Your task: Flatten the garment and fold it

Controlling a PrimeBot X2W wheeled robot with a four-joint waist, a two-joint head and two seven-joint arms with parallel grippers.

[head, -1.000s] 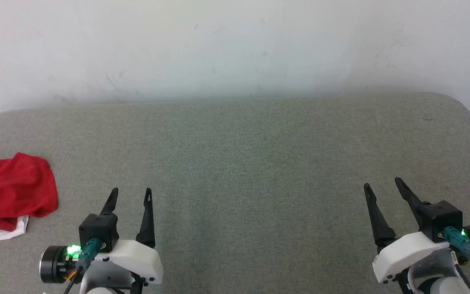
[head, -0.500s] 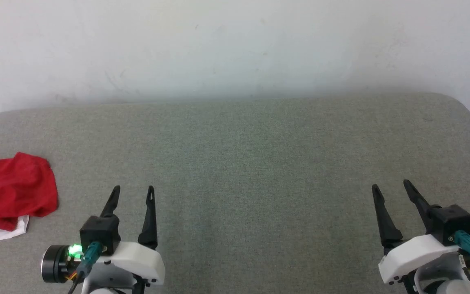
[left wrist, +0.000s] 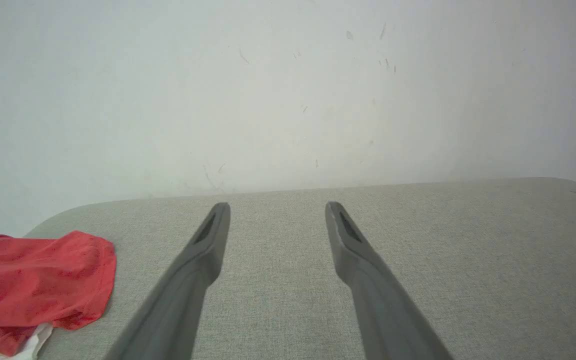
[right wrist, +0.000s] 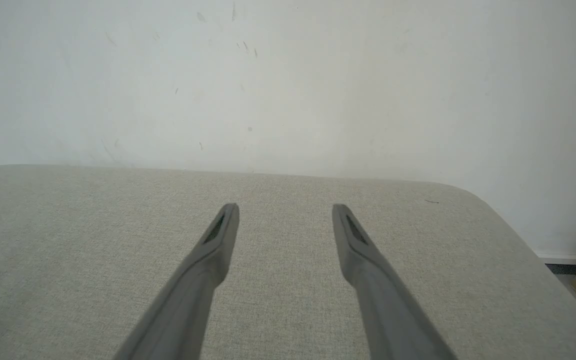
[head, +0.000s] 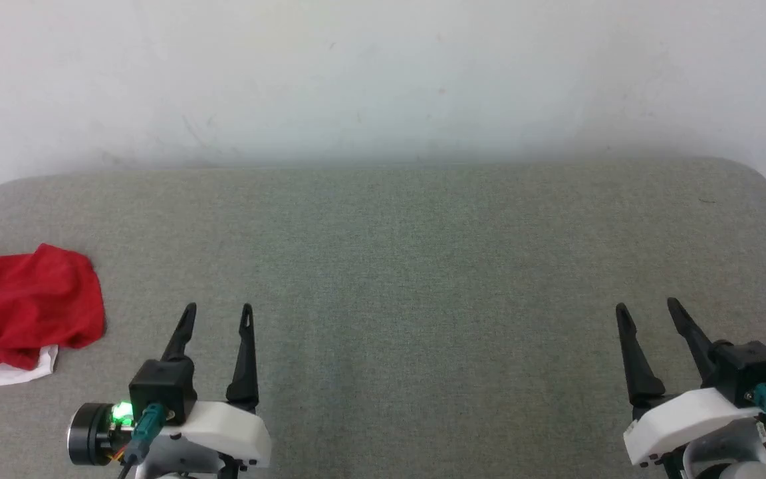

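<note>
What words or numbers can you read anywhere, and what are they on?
There are none to read. The crumpled red-and-white garment shows no print on the folds in view. The grey fabric tabletop is plain, and the white wall has only faint scuff marks.

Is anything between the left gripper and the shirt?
No. Only bare grey surface lies between left gripper and shirt, in the head and left wrist views.
</note>
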